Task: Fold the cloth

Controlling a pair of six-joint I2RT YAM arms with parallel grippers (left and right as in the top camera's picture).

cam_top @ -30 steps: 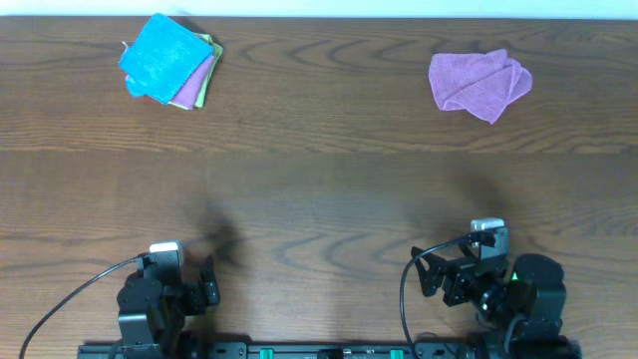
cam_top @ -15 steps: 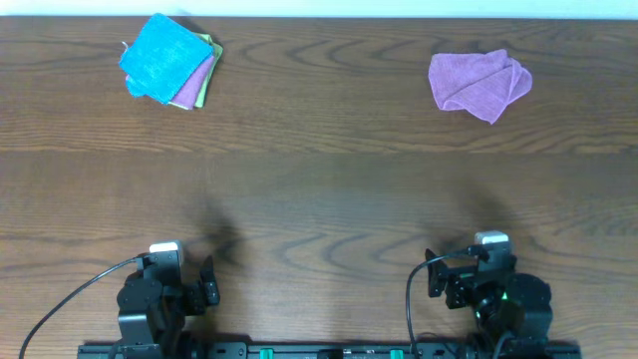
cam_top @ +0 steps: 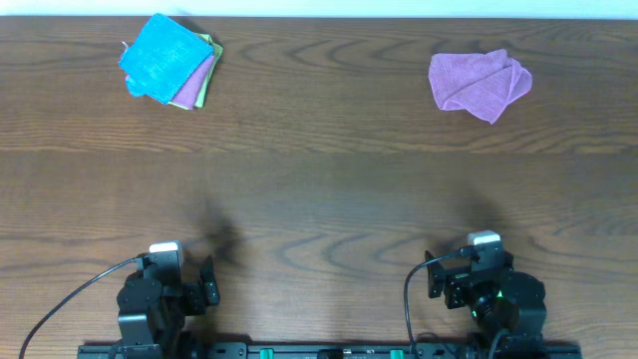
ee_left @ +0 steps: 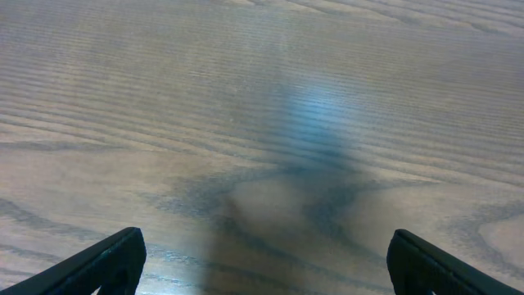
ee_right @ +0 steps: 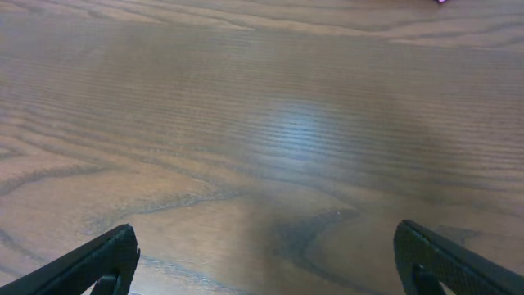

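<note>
The sky-blue cloth (cam_top: 158,55) lies folded square at the far left of the table, on top of a stack with a purple cloth and a lime-green cloth under it. My left gripper (cam_top: 207,282) is open and empty at the near left edge, far from the cloth. My right gripper (cam_top: 436,279) is open and empty at the near right edge. In the left wrist view the left gripper (ee_left: 266,262) has only bare wood between its fingertips. In the right wrist view the right gripper (ee_right: 266,258) likewise has only bare wood. The cloth shows in neither wrist view.
A crumpled purple cloth (cam_top: 478,83) lies at the far right. Under the blue cloth sit a purple cloth (cam_top: 195,85) and a lime-green cloth (cam_top: 205,70). The wooden table (cam_top: 329,189) spans the view; the arm bases stand at its near edge.
My right arm has drawn back toward the near edge and settled over its base. The left arm and the cloths have not moved.
</note>
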